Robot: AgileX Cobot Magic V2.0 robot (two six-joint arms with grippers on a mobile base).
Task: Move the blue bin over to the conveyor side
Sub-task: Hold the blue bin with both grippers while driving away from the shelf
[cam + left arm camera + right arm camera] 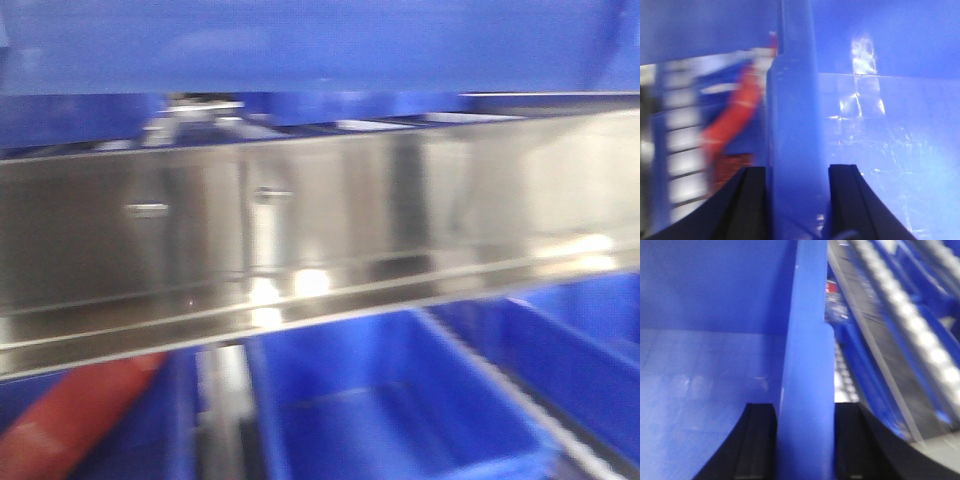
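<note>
Nearest, our left gripper (797, 170) has its jaws clenched across one wall of the blue bin (790, 75). Our right gripper (804, 410) grasps another wall the same way. Past the left wall, a red item (732, 120) shows as a blur beside white rollers. Ahead, a stainless rail (320, 220) crosses above other blue bins (390, 410).

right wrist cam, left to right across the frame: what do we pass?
Inside of the blue bin → its side wall, held between the fingers of the right pincer → dark grey belt → row of white rollers. The frame is blurred, so finer detail is unclear.
</note>
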